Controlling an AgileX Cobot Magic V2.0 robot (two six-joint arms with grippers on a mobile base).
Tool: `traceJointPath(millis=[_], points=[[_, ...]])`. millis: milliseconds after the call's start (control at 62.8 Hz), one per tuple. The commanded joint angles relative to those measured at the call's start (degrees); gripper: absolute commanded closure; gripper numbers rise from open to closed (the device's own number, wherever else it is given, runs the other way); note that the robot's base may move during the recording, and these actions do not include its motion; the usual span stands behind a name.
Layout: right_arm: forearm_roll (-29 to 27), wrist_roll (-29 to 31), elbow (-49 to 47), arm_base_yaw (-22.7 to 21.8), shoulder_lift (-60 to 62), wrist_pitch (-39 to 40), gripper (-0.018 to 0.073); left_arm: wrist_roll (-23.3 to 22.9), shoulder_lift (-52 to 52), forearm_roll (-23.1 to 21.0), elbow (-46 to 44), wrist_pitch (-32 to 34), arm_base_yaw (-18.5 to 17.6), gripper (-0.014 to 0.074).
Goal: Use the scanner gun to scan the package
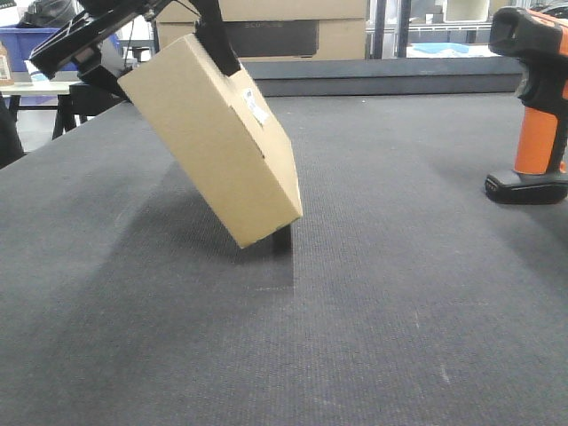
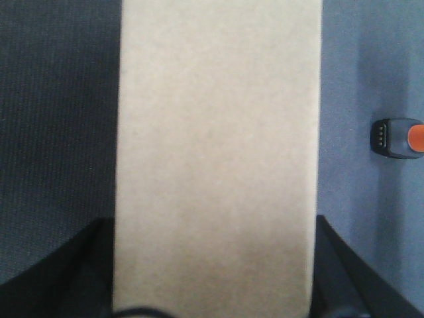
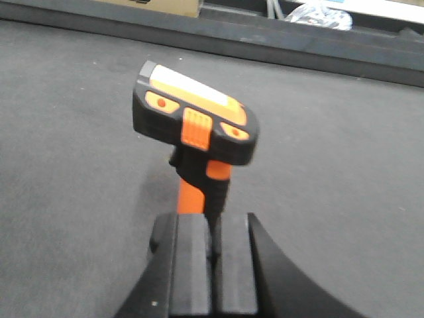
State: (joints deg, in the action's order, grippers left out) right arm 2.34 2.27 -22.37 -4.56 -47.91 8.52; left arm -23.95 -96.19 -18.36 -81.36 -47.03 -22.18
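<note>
**Desk:** What fills the picture?

**Photographer:** A dark grey table [image 1: 399, 311], and on its left side the package [image 1: 213, 142], a plain tan box tipped steeply. Its upper end is in the air and its lowest corner is at or just above the surface; I cannot tell which.

**Desk:** And the scanner gun?

**Photographer:** The scanner gun [image 1: 532, 115] stands upright on its black foot at the far right of the table, well apart from the box. It has not been lifted.

**Desk:** What are the arms doing?

**Photographer:** The left gripper [image 1: 164, 62] is clamped on the package's raised end, one black finger on each side. In its own wrist view, the right gripper [image 3: 213, 238] sits low in front of the orange handle. Its jaws are drawn together with only a thin seam between them, and nothing shows between them. Whether they touch the handle, I cannot tell.

**Desk:** Is the barcode visible?

**Photographer:** Yes, a small white label [image 1: 256, 105] sits on the upper face, turned toward the scanner's side of the table.

**Desk:** So how far along is the task?

**Photographer:** By my reading, about halfway. The box is up and its label is showing. Gripping the gun, aiming its head at the label and scanning all appear not yet done.
</note>
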Motion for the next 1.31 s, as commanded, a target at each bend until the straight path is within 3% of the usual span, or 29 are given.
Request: traceJointPath(millis=[0, 143, 303, 876, 988, 1179, 1226, 1290], points=[[-1.1, -1.9, -0.5, 0.1, -5.1, 7.4, 0.0728, -0.2, 0.1, -0.4, 0.0, 0.7, -0.4, 0.0708], [-4.8, -8.5, -0.5, 0.1, -13.2, 16.1, 0.0728, -0.2, 0.1, -0.4, 0.0, 0.6, -0.4, 0.0708], [-5.3, -10.7, -0.5, 0.1, -21.6, 21.7, 0.0728, -0.2, 0.1, -0.4, 0.0, 0.6, -0.4, 0.0708], [-5.1, -10.8, -0.5, 0.8, -40.2, 41.1, 0.0714, -0.2, 0.1, -0.4, 0.0, -0.2, -0.4, 0.0708], [-5.1, -10.8, -0.5, 1.7, -42.7, 43.4, 0.0544, -0.2, 0.1, -0.4, 0.0, -0.2, -0.4, 0.0708], [-5.1, -10.8, -0.5, 2.5, -44.1, 45.6, 0.0050, -0.2, 0.1, -0.4, 0.0, -0.6, -0.4, 0.0708], [-5.2, -10.8, -0.5, 2.5, -44.1, 46.1, -0.0019, -0.2, 0.1, -0.4, 0.0, -0.9, -0.4, 0.0708], [-5.9, -10.8, -0.5, 2.5, -44.1, 47.4, -0.0010, -0.2, 0.1, -0.4, 0.0, -1.3, -0.4, 0.0708]])
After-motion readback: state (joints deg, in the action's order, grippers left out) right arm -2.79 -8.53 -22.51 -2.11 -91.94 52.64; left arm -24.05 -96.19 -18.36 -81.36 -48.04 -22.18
